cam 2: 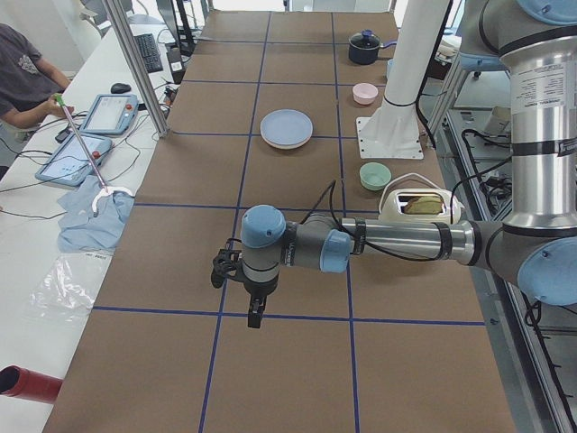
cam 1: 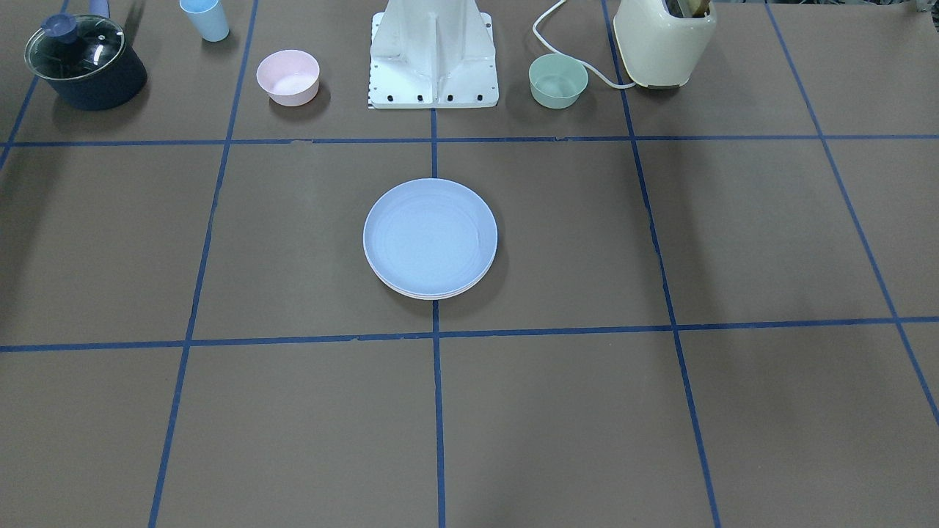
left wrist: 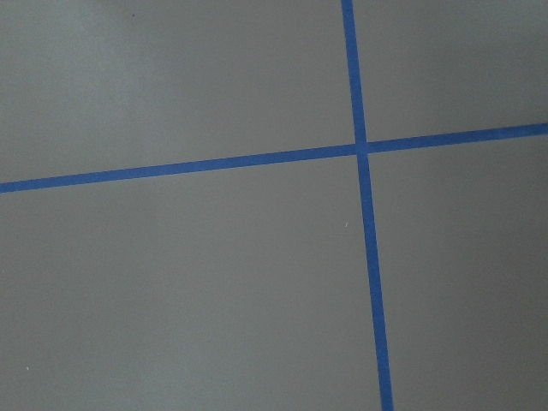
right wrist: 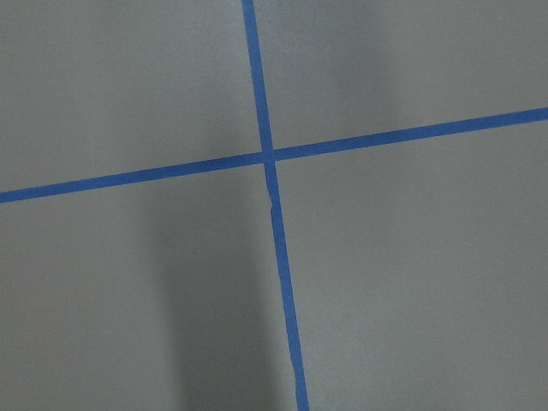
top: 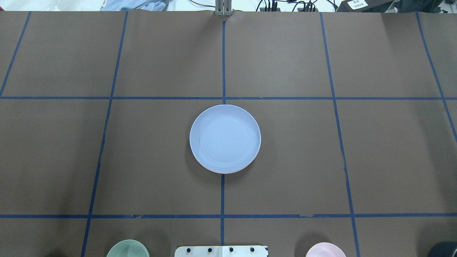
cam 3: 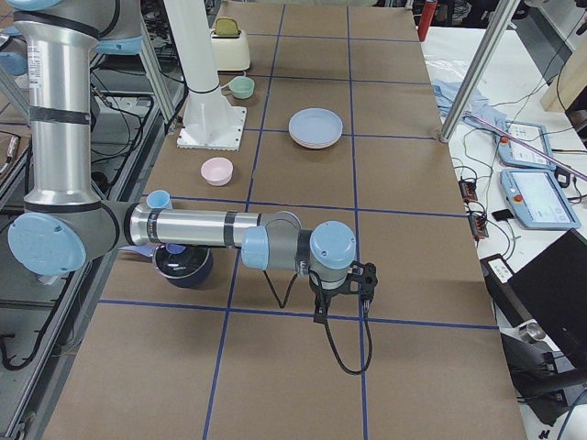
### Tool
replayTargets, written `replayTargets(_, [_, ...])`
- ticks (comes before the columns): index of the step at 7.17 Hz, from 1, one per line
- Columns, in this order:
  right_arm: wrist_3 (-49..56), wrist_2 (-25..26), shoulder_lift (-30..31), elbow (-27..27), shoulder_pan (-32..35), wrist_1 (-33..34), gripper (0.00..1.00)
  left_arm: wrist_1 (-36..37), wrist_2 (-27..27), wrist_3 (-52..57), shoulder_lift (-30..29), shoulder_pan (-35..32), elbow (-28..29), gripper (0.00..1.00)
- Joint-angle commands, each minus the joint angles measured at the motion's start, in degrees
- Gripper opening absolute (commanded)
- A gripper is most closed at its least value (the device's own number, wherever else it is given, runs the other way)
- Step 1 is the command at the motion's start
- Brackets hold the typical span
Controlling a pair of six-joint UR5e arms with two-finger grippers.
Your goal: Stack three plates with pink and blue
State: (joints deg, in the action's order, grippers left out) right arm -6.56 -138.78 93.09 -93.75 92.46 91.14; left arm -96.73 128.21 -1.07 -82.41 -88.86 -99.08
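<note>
Brown table (cam 1: pixel 660 220) gridded in blue tape: the blue plate (cam 1: pixel 430 236) topped a stack (cam 1: pixel 433 296) in front of the white base (cam 1: pixel 434 55), paler rims showing beneath; stacking looked done. Left end effector (cam 2: pixel 256 314) and right end effector (cam 3: pixel 319 312) hung far from the base, and whether the fingers of either were apart or together could not be told.

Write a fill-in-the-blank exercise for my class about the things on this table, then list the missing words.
1. The top plate of the stack is light ____.
2. The dark pot is covered by a glass ____.
3. The bowl nearest the toaster is pale ____.

Missing words: blue; lid; green.
</note>
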Motion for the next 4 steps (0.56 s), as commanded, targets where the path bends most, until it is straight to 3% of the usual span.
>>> replayTargets(1, [0.0, 0.0, 0.0, 0.0, 0.0, 0.0, 1.0, 0.1, 4.5, -0.1, 0.6, 0.0, 0.0, 1.0])
replayTargets(2, [0.0, 0.0, 0.0, 0.0, 0.0, 0.0, 1.0, 0.1, 8.8, -0.2, 0.9, 0.0, 0.4, 1.0])
replayTargets(4, [-0.2, 0.0, 0.0, 0.0, 0.0, 0.0, 1.0, 0.0, 9.2, -0.2, 1.4, 0.0, 0.0, 1.0])
